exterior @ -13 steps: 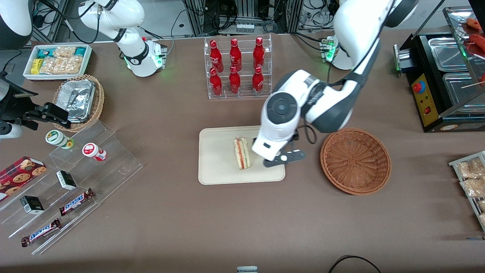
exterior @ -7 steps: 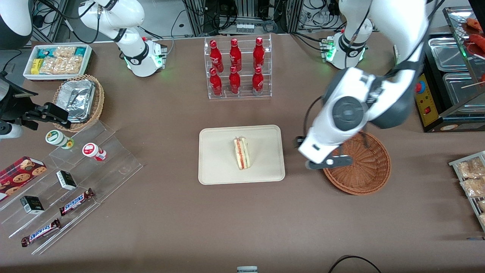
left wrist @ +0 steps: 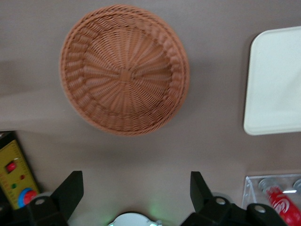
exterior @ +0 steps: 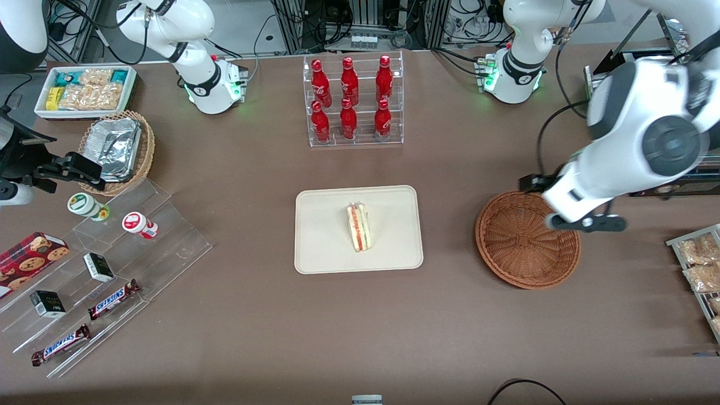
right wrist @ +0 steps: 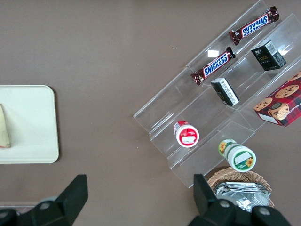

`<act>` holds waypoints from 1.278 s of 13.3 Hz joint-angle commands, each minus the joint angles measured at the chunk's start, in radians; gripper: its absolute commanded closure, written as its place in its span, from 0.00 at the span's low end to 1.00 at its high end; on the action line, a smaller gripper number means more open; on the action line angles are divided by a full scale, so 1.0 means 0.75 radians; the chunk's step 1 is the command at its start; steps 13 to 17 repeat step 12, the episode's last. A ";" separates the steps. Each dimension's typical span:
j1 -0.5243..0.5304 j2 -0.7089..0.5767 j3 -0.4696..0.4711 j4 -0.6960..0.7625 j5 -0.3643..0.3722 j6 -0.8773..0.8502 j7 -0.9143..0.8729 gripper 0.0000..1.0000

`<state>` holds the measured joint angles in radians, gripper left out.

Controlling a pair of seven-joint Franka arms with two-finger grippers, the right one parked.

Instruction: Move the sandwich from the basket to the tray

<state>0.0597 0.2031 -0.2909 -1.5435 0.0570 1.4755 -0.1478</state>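
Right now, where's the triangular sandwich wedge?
In the front view, the triangular sandwich wedge lies on the cream rectangular tray mid-table, nearer the camera than the red bottle rack. The open gripper hangs over the reddish-brown wicker basket, holding nothing.

The tray runs off the frame edge in the left wrist view, so the sandwich isn't visible there. In the right wrist view only a sliver of the sandwich shows, the rest is cropped. From the front, the gripper covers a bit of the basket rim, and its fingertips mostly hide under the arm.
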 commanded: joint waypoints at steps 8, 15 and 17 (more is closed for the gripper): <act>-0.034 -0.283 0.246 -0.047 -0.045 -0.239 0.254 0.00; -0.051 -0.318 0.302 -0.047 -0.047 -0.259 0.254 0.00; -0.051 -0.318 0.302 -0.047 -0.047 -0.259 0.254 0.00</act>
